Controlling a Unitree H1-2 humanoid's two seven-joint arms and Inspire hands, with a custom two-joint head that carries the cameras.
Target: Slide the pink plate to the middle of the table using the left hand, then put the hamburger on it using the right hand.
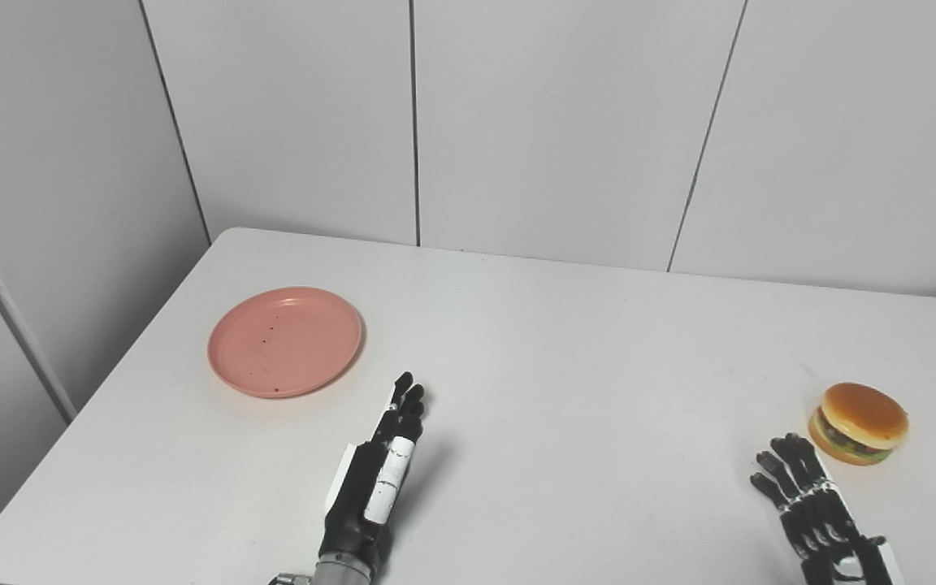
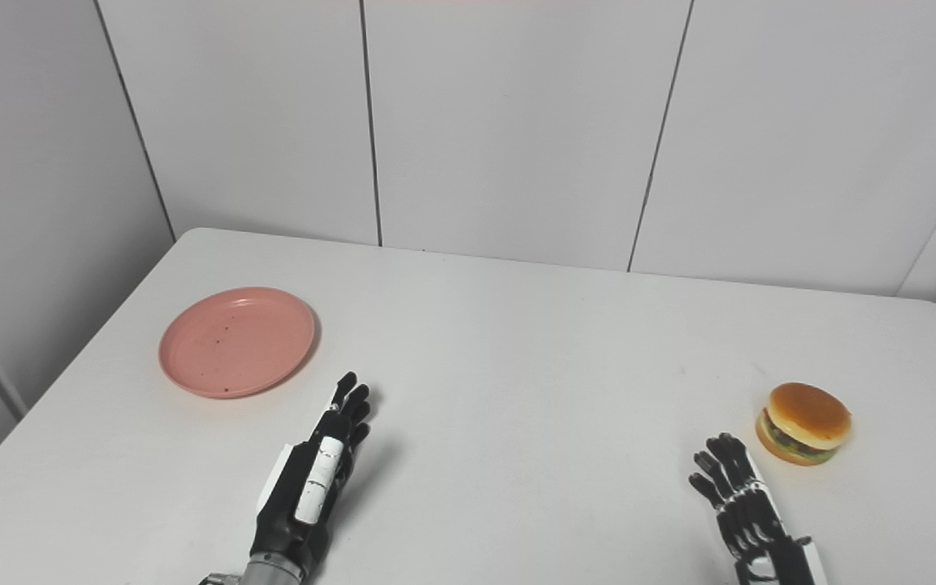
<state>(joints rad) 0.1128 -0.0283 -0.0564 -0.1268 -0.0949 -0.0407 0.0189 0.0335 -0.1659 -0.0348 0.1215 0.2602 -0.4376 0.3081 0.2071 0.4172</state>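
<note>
The pink plate (image 1: 285,341) lies empty on the left part of the white table (image 1: 565,349). The hamburger (image 1: 859,422) sits near the table's right edge. My left hand (image 1: 379,467) is open with fingers straight, held edge-on near the front of the table, to the right of and nearer than the plate, apart from it. My right hand (image 1: 813,508) is open with fingers spread, at the bottom right, just nearer than and left of the hamburger, not touching it.
White wall panels (image 1: 565,122) stand behind the table. The table's left edge runs close past the plate, and its right edge lies close to the hamburger.
</note>
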